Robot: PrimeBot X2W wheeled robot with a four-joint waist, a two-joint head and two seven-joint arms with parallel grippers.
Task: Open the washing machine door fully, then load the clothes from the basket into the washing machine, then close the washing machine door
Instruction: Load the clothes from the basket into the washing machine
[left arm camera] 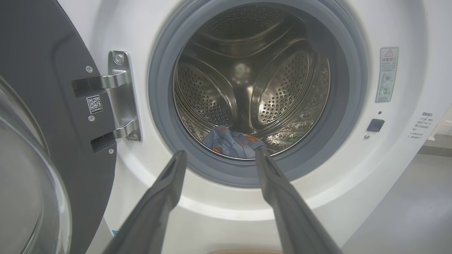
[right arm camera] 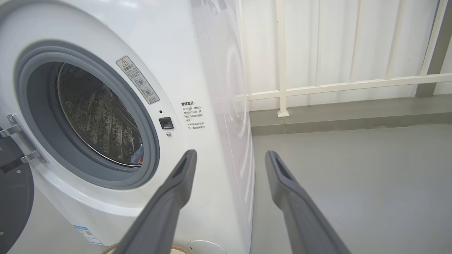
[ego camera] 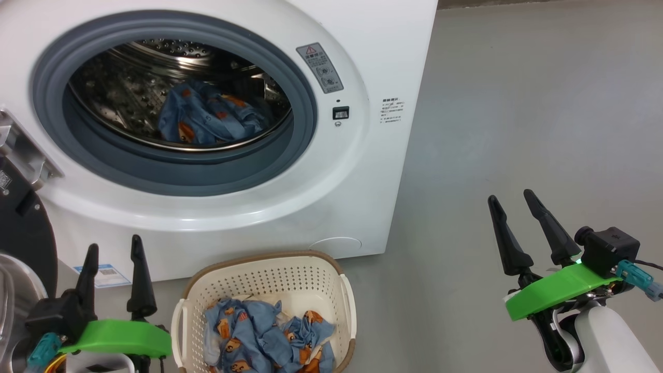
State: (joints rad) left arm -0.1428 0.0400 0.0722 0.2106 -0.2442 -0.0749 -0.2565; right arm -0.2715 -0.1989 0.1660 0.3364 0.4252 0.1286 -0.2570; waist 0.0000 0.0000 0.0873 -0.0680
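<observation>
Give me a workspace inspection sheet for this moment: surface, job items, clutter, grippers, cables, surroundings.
Surface: smooth grey floor; the basket stands on it in front of the machine.
Job's things: washing machine door swung wide open on its hinge; washing machine with its drum exposed; clothes partly in the drum, the rest in the basket.
Clutter: nothing seen.
Grippers: left gripper open, holding nothing, beside the basket; right gripper open, holding nothing, over bare floor.
Cables: teal cable plug at the right wrist, another at the left wrist; neither near the fingers.
Surroundings: white railing against a pale wall behind the machine.
</observation>
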